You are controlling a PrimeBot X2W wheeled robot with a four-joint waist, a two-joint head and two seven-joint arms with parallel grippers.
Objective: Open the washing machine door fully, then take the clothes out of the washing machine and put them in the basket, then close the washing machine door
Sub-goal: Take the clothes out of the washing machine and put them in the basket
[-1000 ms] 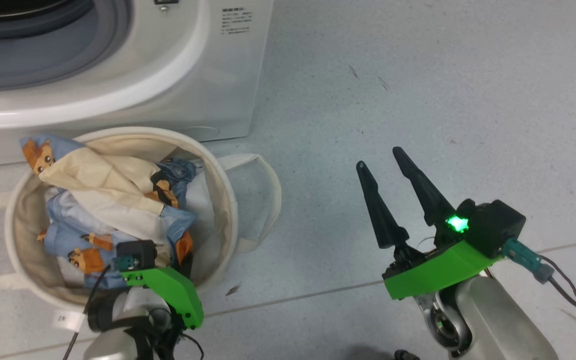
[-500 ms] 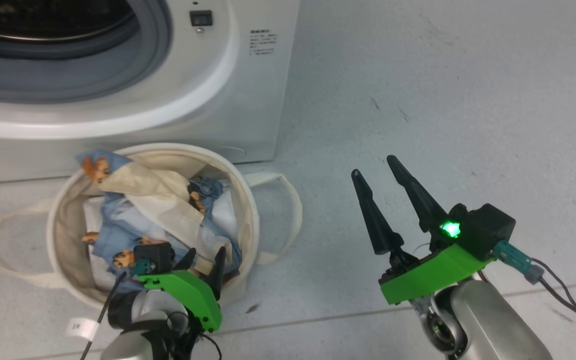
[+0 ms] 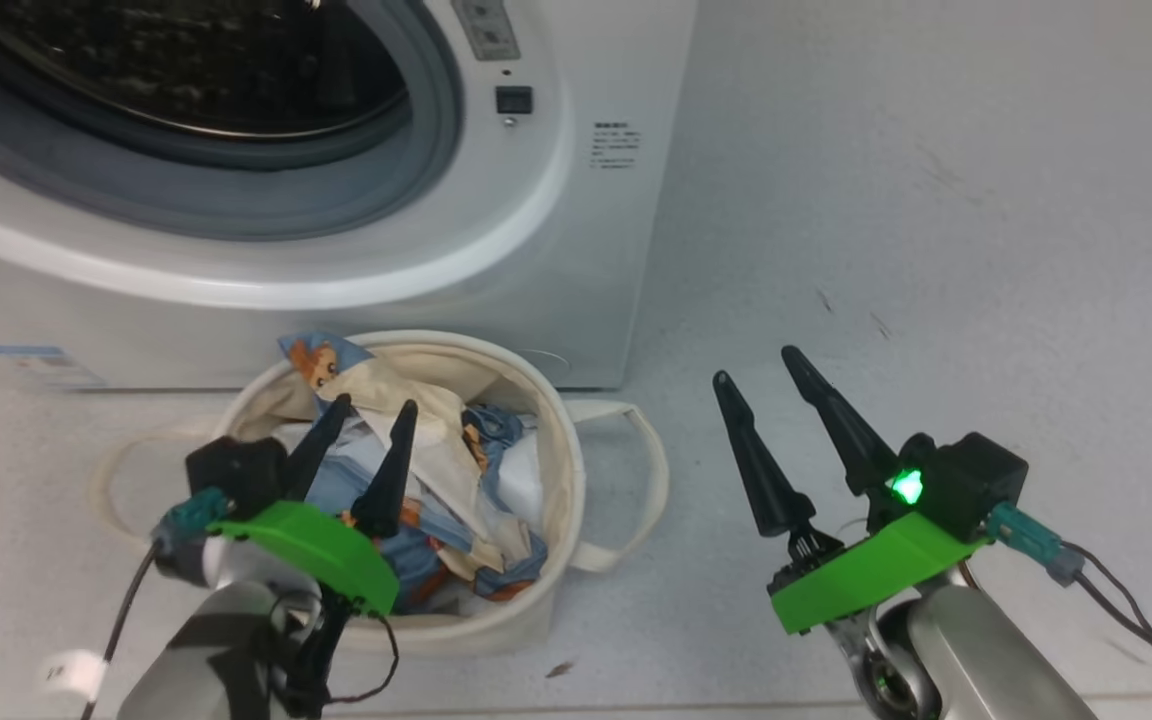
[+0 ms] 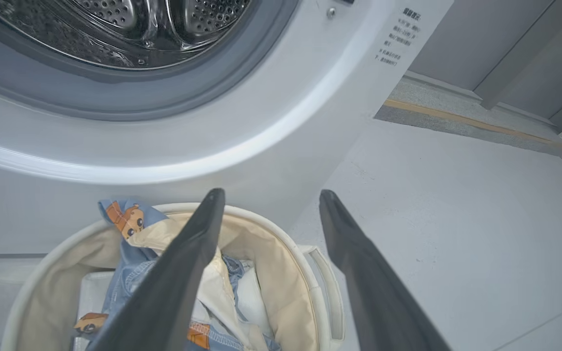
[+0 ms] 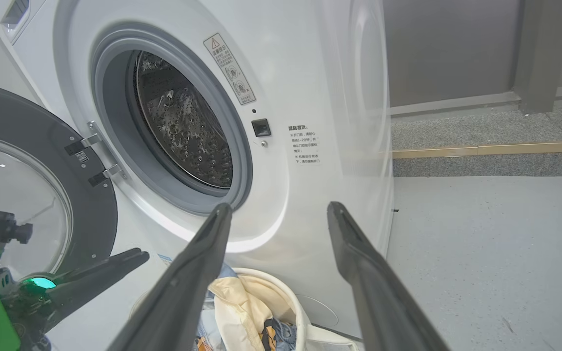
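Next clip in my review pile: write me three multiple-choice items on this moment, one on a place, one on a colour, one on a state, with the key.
1. Where do the clothes lie?
A. in the drum
B. in the basket
C. on the floor

2. What colour is the basket?
A. cream
B. black
C. red

3. How does the washing machine door stand?
A. shut
B. open
C. taken off

Key:
1 B, the head view shows the printed fabric inside the tub.
2 A, its canvas wall is cream.
3 B, the right wrist view shows it swung aside on its hinges, clear of the washing machine.
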